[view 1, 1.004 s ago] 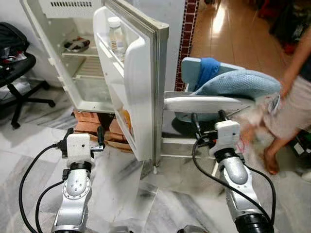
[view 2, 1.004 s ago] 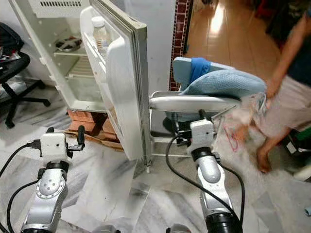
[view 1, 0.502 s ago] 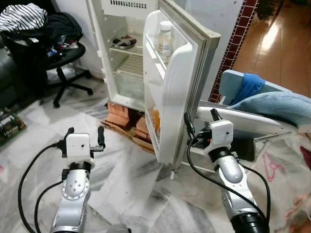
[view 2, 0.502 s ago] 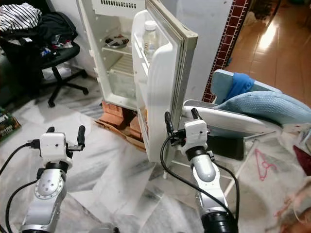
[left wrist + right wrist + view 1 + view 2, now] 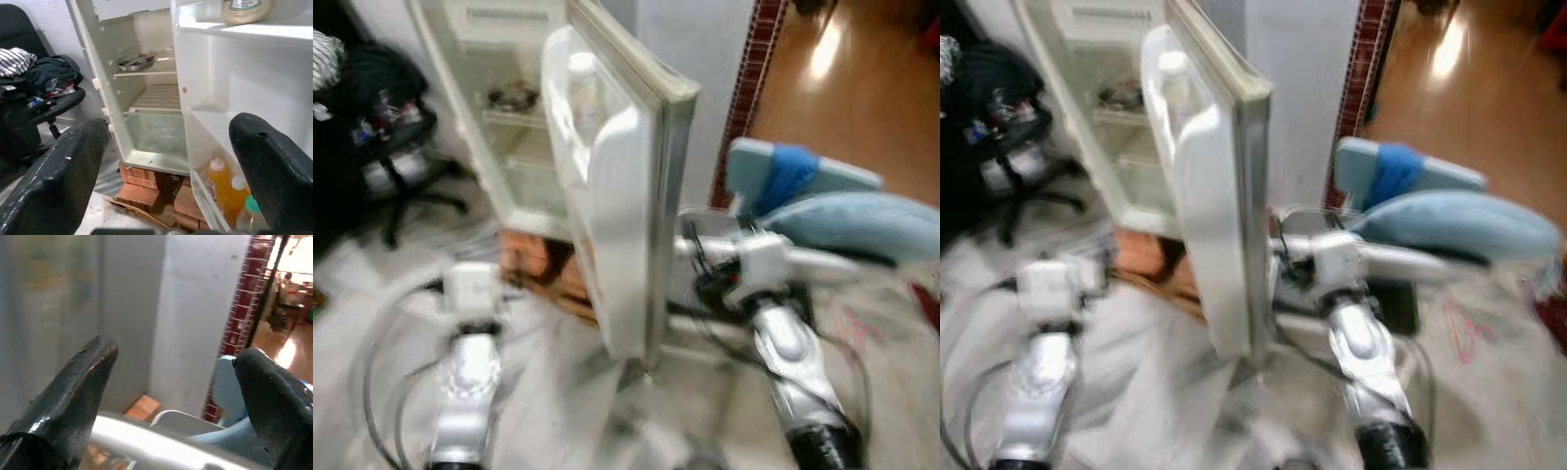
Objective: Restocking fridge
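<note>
I am standing in front of the small white fridge (image 5: 489, 147), whose door (image 5: 626, 196) is swung wide toward me, edge-on between my two arms. Both head views are smeared, so I judge the camera is moving and I read fine detail from the wrist cameras instead.

My left gripper (image 5: 171, 161) is held out low toward the open cabinet, its two black fingers (image 5: 58, 181) spread wide with nothing between them. Through that gap I see the wire shelves, a small dark dish (image 5: 137, 62) on the upper one, and the stack of red bricks (image 5: 146, 188) the fridge stands on, presumably to keep it off the floor. The door's lower pocket holds an orange-filled bottle (image 5: 222, 188); a pale jar (image 5: 244, 10) sits in the upper pocket, and the head view shows a clear capped bottle (image 5: 582, 88) there.

My right gripper (image 5: 181, 396) is on the outer side of the door, beside the white folding chair (image 5: 783, 259) draped in light blue cloth (image 5: 852, 220). Its fingers (image 5: 73, 396) are parted and empty too — I carry no item to stock yet.

As I judge it, I am at the approach stage. The door is propped open for loading, so I should keep my right arm from nudging it.
</note>
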